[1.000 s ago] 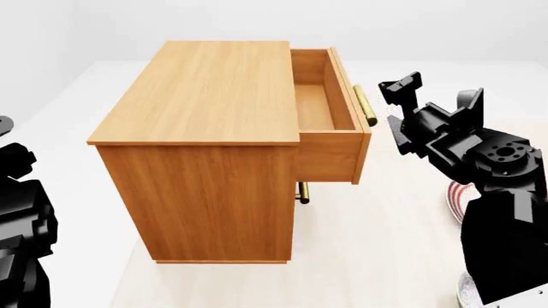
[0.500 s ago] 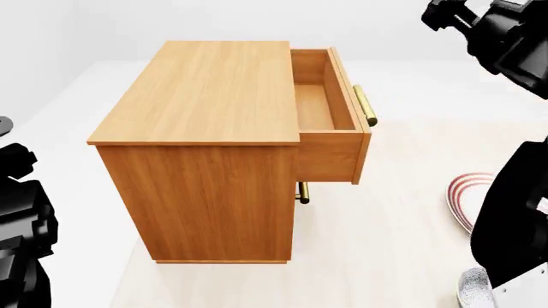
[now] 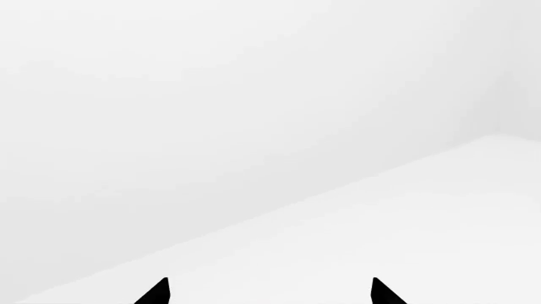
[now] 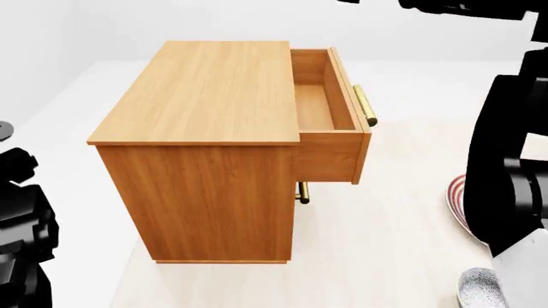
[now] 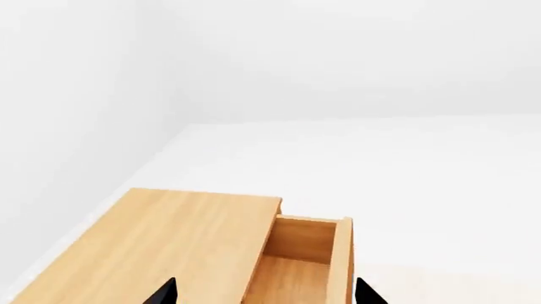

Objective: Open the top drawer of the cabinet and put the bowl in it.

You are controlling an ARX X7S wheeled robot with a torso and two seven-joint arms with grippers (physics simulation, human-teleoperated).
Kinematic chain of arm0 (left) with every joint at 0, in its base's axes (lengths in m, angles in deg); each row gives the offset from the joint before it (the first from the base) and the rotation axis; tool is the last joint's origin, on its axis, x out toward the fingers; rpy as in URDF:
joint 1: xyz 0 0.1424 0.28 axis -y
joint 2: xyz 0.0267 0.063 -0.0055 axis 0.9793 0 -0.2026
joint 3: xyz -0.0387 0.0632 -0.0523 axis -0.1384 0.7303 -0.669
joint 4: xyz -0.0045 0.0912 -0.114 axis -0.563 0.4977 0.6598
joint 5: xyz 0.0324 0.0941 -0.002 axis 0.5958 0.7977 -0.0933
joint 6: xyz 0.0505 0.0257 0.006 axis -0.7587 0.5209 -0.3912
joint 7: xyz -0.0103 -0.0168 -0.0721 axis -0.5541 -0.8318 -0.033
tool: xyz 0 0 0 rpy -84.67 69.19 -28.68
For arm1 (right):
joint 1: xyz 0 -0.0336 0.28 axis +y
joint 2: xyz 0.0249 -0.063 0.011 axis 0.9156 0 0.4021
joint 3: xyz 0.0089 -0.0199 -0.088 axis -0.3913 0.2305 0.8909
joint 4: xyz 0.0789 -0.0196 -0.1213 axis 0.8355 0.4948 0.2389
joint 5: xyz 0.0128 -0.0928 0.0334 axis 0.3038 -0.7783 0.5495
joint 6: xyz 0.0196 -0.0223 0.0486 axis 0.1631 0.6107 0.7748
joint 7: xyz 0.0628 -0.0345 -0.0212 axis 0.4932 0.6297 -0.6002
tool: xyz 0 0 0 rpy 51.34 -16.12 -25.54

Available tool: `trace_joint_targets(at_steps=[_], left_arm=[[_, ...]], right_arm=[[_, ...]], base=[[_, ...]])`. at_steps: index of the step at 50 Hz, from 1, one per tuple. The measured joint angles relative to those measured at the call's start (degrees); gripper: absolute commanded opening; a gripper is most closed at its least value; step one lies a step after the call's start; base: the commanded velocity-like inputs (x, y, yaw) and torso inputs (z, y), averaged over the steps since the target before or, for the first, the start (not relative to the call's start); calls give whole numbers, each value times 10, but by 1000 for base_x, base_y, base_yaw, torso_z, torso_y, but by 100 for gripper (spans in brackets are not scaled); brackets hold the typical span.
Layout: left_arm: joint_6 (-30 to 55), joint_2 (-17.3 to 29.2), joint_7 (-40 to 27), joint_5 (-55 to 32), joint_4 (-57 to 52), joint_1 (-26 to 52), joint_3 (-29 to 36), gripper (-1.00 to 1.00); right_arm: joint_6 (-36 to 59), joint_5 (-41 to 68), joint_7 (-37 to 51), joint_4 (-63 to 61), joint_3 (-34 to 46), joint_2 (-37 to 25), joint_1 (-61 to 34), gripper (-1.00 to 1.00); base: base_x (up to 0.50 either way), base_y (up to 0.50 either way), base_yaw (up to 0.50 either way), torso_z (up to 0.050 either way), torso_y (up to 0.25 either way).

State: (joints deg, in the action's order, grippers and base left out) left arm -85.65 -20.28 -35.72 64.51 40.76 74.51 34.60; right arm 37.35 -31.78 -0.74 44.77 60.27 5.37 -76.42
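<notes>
At the near edge of the head view, the small round bowl with the blue-grey speckled pattern [image 4: 481, 289] is sitting on the pale floor at lower right, partly hidden behind the black right arm [image 4: 514, 192], well apart from the cabinet. Just beyond it, the flat white plate with red rings [image 4: 456, 199] is peeking out from behind that same arm. The black left arm [image 4: 22, 244] is hanging low at the near left edge. Farther in, the boxy orange-brown wooden cabinet [image 4: 205, 128] is standing on the floor, and its top drawer [image 4: 330, 115] is sitting pulled out towards the right, showing a shallow wooden box with nothing visible inside and a brass bar handle [image 4: 366, 106] on its front. The left gripper [image 3: 268, 292] is showing only two dark fingertips, spread apart, facing blank white wall and floor. The right gripper [image 5: 263, 292] is showing its two fingertips parted as well, holding nothing, looking down on the cabinet top and the drawer from above.
</notes>
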Motion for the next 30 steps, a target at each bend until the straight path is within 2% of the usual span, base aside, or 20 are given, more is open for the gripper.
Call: trace_joint_targets(at_steps=[30], left_arm=[[-2, -3, 1, 1, 0, -8, -5, 100]], right_arm=[[86, 40, -51, 31, 157, 6, 10, 100]], base=[[0, 0, 0, 0, 0]])
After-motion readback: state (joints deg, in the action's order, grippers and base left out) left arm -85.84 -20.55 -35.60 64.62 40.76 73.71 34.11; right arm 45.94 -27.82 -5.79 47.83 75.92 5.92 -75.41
